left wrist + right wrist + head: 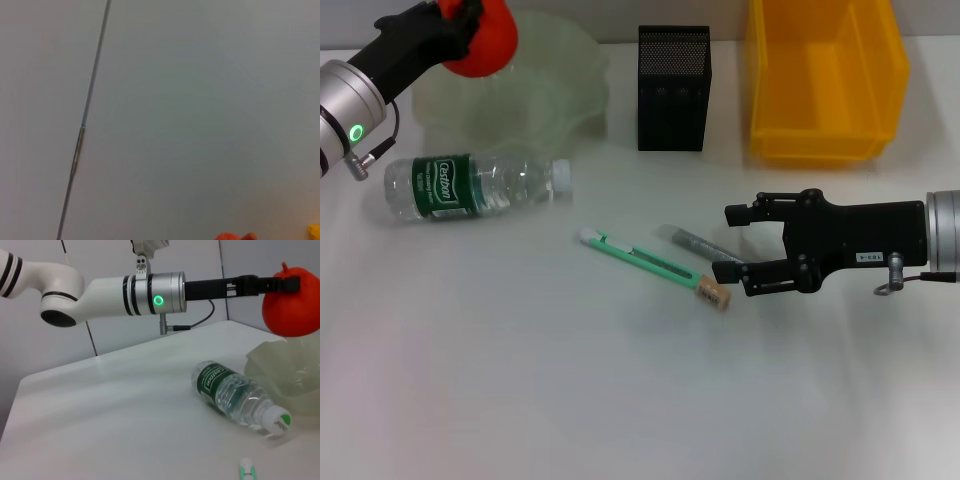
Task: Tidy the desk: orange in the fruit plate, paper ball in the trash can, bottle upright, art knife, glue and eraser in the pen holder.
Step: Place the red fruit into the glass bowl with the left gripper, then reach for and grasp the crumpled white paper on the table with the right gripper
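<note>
Orange (483,42): upper left of the head view, raised above the fruit plate, not resting in it; in the right wrist view it hangs at upper right over the plate's edge.
Left gripper (468,22): upper left of the head view, clenched on the orange, its dark fingers wrapped over the fruit's top.
Fruit plate (560,100): pale-green, wavy-rimmed, at top left-centre on the table, just right of and below the orange.
Bottle (475,186): lying on its side at left, cap pointing right, just in front of the fruit plate.
Pen holder (673,88): black mesh cup at top centre, standing upright, right of the fruit plate.
Trash can (825,85): yellow bin at upper right, beside the pen holder.
Art knife (640,258): mint-green, lying slantwise at centre, white tip toward upper left.
Glue (698,243): grey stick just right of the knife, roughly parallel to it.
Eraser (713,295): tan block touching the knife's lower right end.
Right gripper (737,241): right of centre, low over the table, fingers spread apart and holding nothing, the glue's end between them, the eraser just beside the lower finger.
Table (520,380): white.
</note>
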`<act>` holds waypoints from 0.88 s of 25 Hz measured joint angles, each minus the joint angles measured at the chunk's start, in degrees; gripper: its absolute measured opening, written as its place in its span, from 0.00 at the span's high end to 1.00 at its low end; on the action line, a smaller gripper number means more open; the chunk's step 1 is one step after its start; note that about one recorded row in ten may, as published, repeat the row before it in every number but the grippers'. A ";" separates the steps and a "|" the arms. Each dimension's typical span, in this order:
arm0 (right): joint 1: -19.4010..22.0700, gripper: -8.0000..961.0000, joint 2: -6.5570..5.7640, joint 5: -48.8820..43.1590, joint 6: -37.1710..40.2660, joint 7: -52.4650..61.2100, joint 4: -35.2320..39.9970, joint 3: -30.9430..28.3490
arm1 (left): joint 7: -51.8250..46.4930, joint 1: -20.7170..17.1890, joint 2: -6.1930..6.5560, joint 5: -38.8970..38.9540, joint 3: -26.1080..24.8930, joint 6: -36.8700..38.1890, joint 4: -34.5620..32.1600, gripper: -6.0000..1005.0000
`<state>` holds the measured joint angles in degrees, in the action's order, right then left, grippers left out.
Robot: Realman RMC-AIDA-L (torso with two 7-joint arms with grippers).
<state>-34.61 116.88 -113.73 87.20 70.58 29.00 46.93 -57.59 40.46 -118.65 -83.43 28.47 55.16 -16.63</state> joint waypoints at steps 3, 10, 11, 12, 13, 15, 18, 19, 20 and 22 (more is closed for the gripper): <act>-0.01 0.20 0.01 0.00 0.00 -0.01 0.00 0.00 | 0.22 0.12 0.00 0.04 0.03 -0.07 0.03 0.80; 0.03 0.20 0.02 0.00 -0.11 -0.01 0.06 0.00 | 0.09 0.16 -0.05 0.12 -0.08 1.06 0.26 0.50; 0.03 0.20 0.02 0.00 -0.11 -0.01 0.06 0.00 | -0.33 0.03 -0.01 0.12 -0.03 2.37 0.29 0.47; 0.03 0.21 0.02 0.01 -0.10 -0.01 0.13 0.00 | -0.79 -0.10 0.05 0.08 0.01 3.59 0.30 0.43; 0.03 0.21 0.02 0.11 -0.10 -0.01 0.26 -0.07 | -3.33 -0.78 0.39 -0.67 0.70 8.64 -0.02 0.40; 0.00 0.21 0.02 0.19 -0.09 -0.01 0.33 -0.27 | -7.19 -1.79 0.76 -1.94 3.09 14.09 -1.60 0.33; -0.02 0.21 0.02 0.32 0.25 -0.02 0.44 -0.44 | -14.68 -4.58 1.83 -4.21 12.61 22.07 -7.38 0.22; -0.02 0.21 0.02 0.36 0.35 -0.01 0.44 -0.47 | -14.68 -4.58 1.83 -4.21 12.61 22.07 -7.38 0.18; -0.02 0.21 0.02 0.36 0.35 -0.01 0.44 -0.47 | -15.90 -5.16 2.12 -4.63 14.60 23.53 -8.52 0.14; -0.02 0.21 -0.03 0.39 0.39 -0.01 0.45 -0.53 | -17.69 -6.98 3.30 -6.17 21.00 28.51 -11.31 0.14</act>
<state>-34.63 116.84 -113.35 87.59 70.58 29.44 46.40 -75.28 33.48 -115.35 -89.61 49.47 83.67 -27.94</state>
